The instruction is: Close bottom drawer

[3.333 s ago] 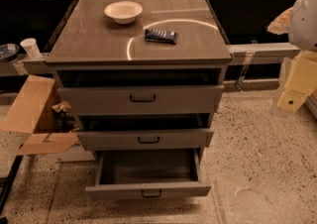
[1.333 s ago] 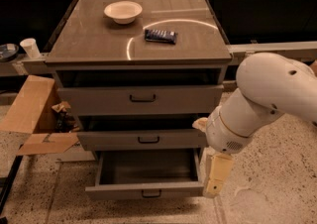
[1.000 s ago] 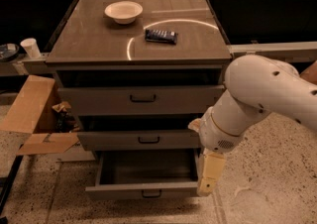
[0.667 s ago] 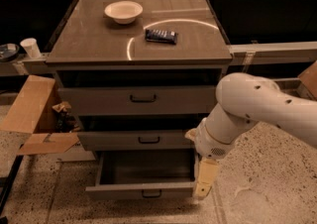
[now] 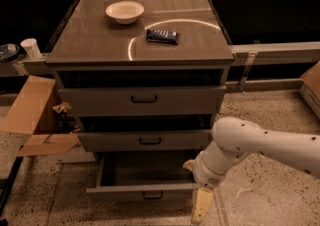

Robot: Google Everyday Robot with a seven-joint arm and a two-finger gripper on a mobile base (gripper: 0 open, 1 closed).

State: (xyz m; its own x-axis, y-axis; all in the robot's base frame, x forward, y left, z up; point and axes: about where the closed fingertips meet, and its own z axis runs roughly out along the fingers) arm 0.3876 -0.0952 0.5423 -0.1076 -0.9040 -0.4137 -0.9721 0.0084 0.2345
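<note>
The bottom drawer (image 5: 142, 191) of the grey cabinet (image 5: 142, 101) stands pulled far out, its inside empty, with a small black bar handle (image 5: 152, 196) on its front panel. The middle drawer (image 5: 145, 141) and top drawer (image 5: 142, 101) stand out a little. My white arm comes in from the right, and my gripper (image 5: 201, 205) hangs low by the right end of the bottom drawer's front panel, pointing down at the floor. It holds nothing that I can see.
A white bowl (image 5: 124, 11) and a dark snack packet (image 5: 162, 35) lie on the cabinet top. An open cardboard box (image 5: 35, 115) stands to the left of the cabinet, and a white cup (image 5: 31, 48) sits on the ledge behind. Speckled floor lies all around.
My arm has swung in from the right and dropped lower, moving left. The gripper now sits at the right front corner of the bottom drawer. The drawers have not moved.
</note>
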